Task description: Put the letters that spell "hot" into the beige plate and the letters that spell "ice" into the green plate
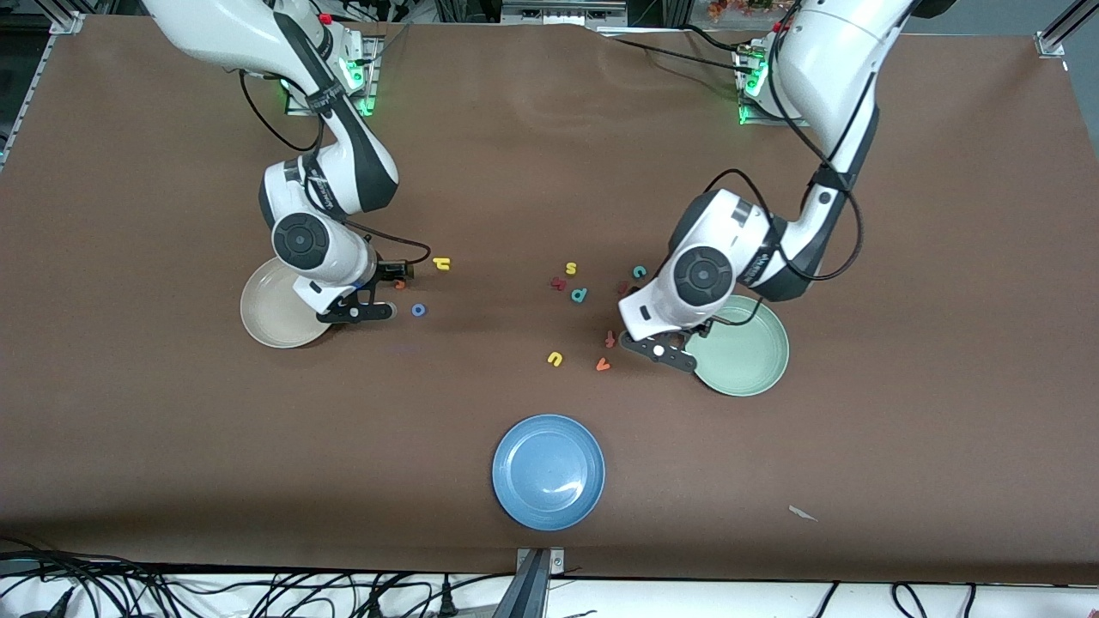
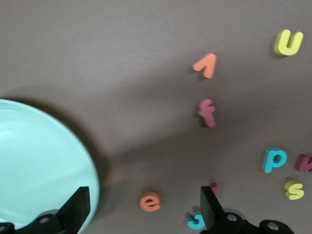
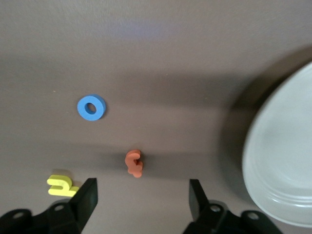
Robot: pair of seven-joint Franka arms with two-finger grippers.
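A: What did we see the right gripper (image 3: pixel 141 197) doing?

B: We saw it low over the table, just beside the beige plate (image 1: pixel 266 316). Its fingers (image 3: pixel 87 196) stood apart with nothing between them. The orange t (image 3: pixel 134 163) lay on the table just ahead of the gap.

A: And the rest of "hot"?

B: The blue o (image 1: pixel 418 310) lay near the t, closer to the front camera. The yellow h (image 1: pixel 441 263) lay a bit farther from that camera. We saw no letters in the beige plate.

A: How about the left gripper (image 2: pixel 144 207)?

B: It hung over the table at the edge of the green plate (image 1: pixel 755 356). Its fingers (image 2: pixel 78 207) were spread wide and held nothing. The orange e (image 2: pixel 150 201) lay on the table between them.

A: Where were the others for "ice"?

B: The teal c (image 1: pixel 639 272) lay near the left arm, with a dark red bit (image 2: pixel 214 187) we took for the i just beside it, partly hidden. We saw no letters in the green plate.

A: Anything else?

B: A yellow u (image 1: pixel 555 359), an orange v (image 1: pixel 603 365), a red f (image 1: pixel 610 339), a teal p (image 1: pixel 579 294) and a yellow s (image 1: pixel 570 269) lay around the middle. A blue plate (image 1: pixel 548 471) sat closest to the front camera.
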